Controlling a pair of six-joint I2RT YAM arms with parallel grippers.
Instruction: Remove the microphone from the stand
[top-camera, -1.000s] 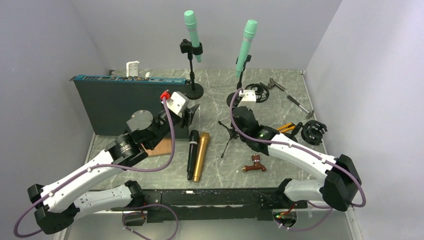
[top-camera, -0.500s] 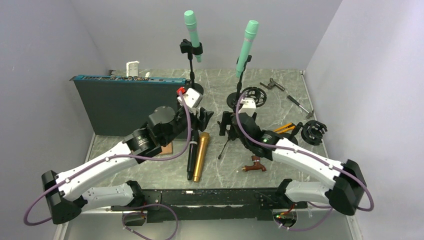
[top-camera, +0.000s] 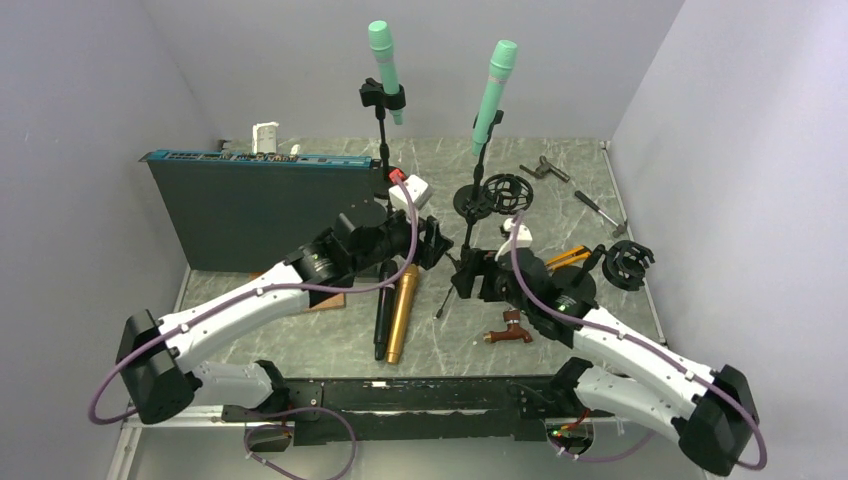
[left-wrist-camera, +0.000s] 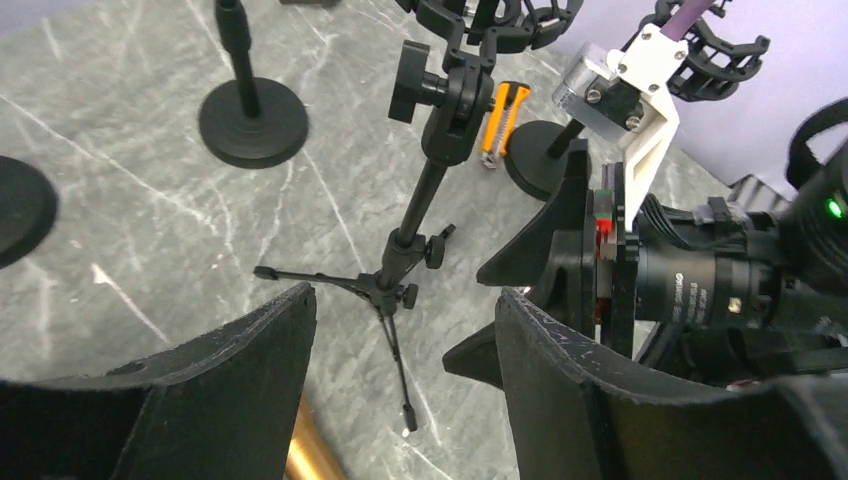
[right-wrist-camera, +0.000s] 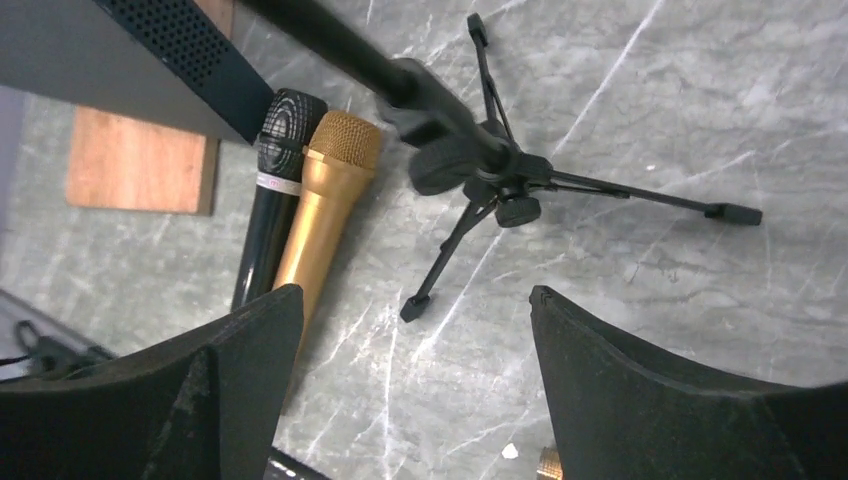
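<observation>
Two mint microphones stand clipped in upright stands at the far side of the tabletop (top-camera: 440, 342). The left mint microphone (top-camera: 383, 62) sits in the left stand (top-camera: 381, 135), and the right mint microphone (top-camera: 494, 90) leans in the right stand (top-camera: 472, 200). Both rise well above everything else, with free air around their heads and the far wall close behind.

Both arms reach towards the middle, where a small tripod stand (left-wrist-camera: 425, 205) stands with nothing in its clip. The left claw (left-wrist-camera: 405, 300) is spread about half open and holds nothing; the tripod's hub and legs show between its fingers. The right claw (right-wrist-camera: 412, 295) is spread wide and also holds nothing, just to the right of the tripod. The two claws face each other with little room between them.

A black microphone (right-wrist-camera: 268, 215) and a gold microphone (right-wrist-camera: 325, 210) lie side by side, touching, just left of the tripod's legs. A dark rack unit (top-camera: 250, 205) stands on edge along the left, closing off that side, with a wooden board (right-wrist-camera: 135, 165) at its foot. A brown tap (top-camera: 508, 330) lies near the right arm. Two shock mounts (top-camera: 510, 190) (top-camera: 630, 265) crowd the right side. Bare marble lies open between the gold microphone and the tap, towards the near edge.
</observation>
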